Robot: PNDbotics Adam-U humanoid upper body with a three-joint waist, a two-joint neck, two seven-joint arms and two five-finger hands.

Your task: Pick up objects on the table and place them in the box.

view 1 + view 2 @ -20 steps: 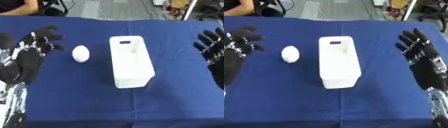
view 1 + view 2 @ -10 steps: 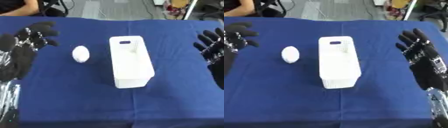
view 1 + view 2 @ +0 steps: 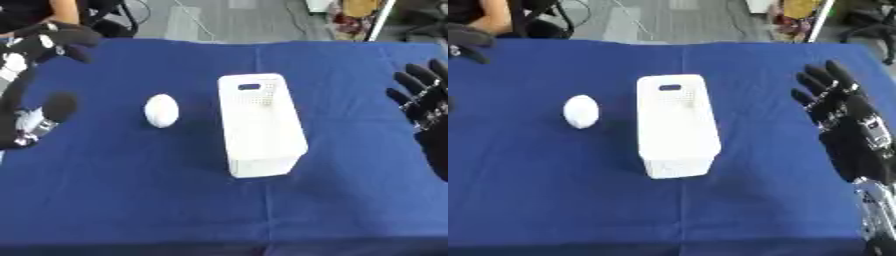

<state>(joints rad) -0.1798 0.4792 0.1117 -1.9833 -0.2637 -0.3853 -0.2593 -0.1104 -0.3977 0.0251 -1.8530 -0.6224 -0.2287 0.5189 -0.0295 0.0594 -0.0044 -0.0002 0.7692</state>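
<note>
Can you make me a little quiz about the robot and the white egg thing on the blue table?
1. True or false: the white egg-shaped object already lies inside the white box.
2. Which of the robot's hands is nearer the egg-shaped object? A) left hand B) right hand C) both equally near
3. Fill in: the egg-shaped object rests on the blue ____, on the box's ____ side as the robot sees it.

Key
1. False: it lies on the cloth beside the box, apart from it.
2. A: the left hand is raised at the left edge, touching nothing; the right hand is open beyond the box.
3. tablecloth; left.
</note>
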